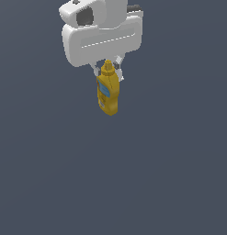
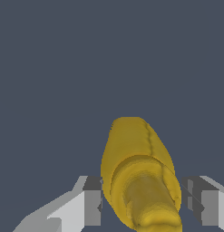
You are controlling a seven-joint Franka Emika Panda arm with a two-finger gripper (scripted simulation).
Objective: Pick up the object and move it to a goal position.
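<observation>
The small yellow squeeze bottle (image 1: 108, 92) with a blue-and-white label hangs upright under my white gripper (image 1: 108, 72) in the upper middle of the exterior view. Its narrow cap and shoulders sit between the two fingers. The gripper is shut on the bottle's upper part. In the wrist view the yellow bottle (image 2: 138, 176) fills the space between the two fingertips (image 2: 91, 201), and its body points away from the camera. No goal marker shows in either view.
Only a plain dark grey-blue floor (image 1: 170, 174) shows around the gripper and bottle. No other objects, containers or edges are in view.
</observation>
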